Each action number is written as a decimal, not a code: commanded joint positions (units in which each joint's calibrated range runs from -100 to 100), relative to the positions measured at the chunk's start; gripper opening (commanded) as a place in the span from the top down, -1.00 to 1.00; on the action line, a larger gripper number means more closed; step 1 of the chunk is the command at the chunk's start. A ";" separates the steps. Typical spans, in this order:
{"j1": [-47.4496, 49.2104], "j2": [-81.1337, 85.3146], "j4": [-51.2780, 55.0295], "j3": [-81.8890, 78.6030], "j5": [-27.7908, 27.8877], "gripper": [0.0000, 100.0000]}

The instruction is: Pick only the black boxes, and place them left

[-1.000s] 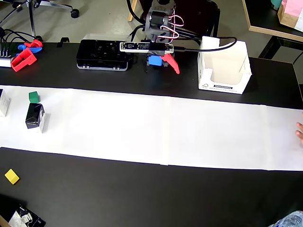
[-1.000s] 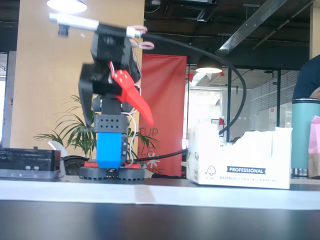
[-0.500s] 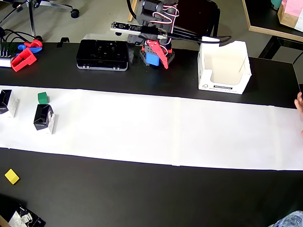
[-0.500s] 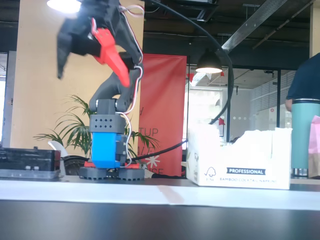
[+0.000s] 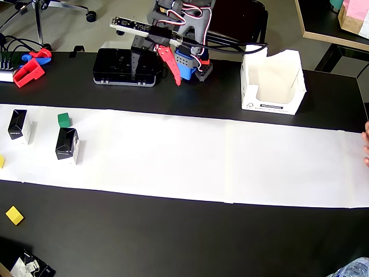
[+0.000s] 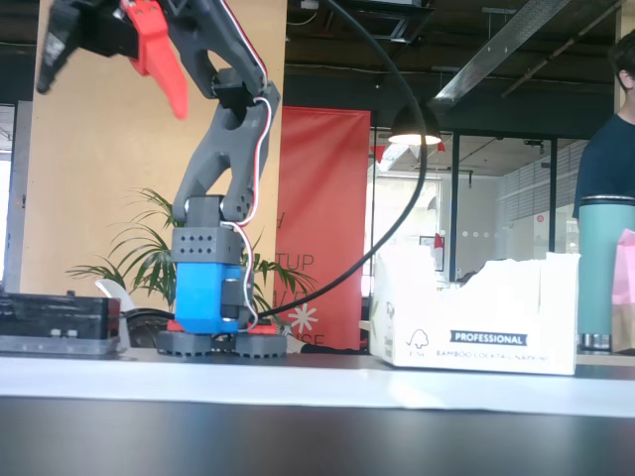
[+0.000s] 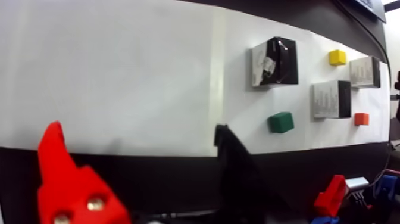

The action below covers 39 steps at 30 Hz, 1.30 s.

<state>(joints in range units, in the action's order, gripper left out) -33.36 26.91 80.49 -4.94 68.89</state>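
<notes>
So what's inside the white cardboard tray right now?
In the overhead view the white cardboard tray looks empty: bare white inner walls, no black boxes in it. Its near front wall hides part of the floor, so that strip cannot be checked.

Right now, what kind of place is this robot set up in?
Probably a shared office or maker space: glass partitions and a pendant lamp stand behind the black table, an office chair sits beside it, and a red banner hangs nearby.

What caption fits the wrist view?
Open gripper above white paper; three black boxes among small cubes.
</notes>
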 commanded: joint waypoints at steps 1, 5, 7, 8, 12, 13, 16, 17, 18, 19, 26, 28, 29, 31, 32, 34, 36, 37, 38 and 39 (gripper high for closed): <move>-2.54 -3.40 0.27 11.86 0.11 0.03; -4.27 -8.69 0.19 17.89 0.11 0.03; -5.14 -11.70 0.19 20.90 0.16 0.03; -5.22 -13.20 0.19 22.23 0.74 0.03; -7.74 -19.60 0.11 26.31 3.48 0.03; -8.26 -21.10 0.11 27.46 4.16 0.03; -8.86 -25.37 0.11 30.65 5.53 0.03; -8.86 -26.71 0.11 31.54 5.58 0.03; -8.86 -28.13 -0.04 32.34 5.58 0.03; -8.86 -29.40 -0.12 33.22 5.58 0.03; -8.17 -37.46 -0.52 42.00 5.64 0.03; -8.17 -39.83 -0.60 44.66 5.69 0.03; -8.17 -41.17 -0.60 46.08 5.69 0.03; -8.17 -44.09 -0.60 49.45 6.58 0.03; -8.34 -45.60 -0.60 50.86 7.32 0.03; -8.52 -48.68 -0.60 53.79 7.58 0.03; -8.34 -51.84 -0.60 56.27 7.53 0.03; -8.17 -53.42 -0.60 57.69 7.43 0.03; -8.08 -55.08 -0.60 59.11 7.22 0.03; -7.65 -56.58 -0.60 60.08 7.22 0.03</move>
<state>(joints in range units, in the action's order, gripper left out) -41.39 -27.97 80.49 46.16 76.21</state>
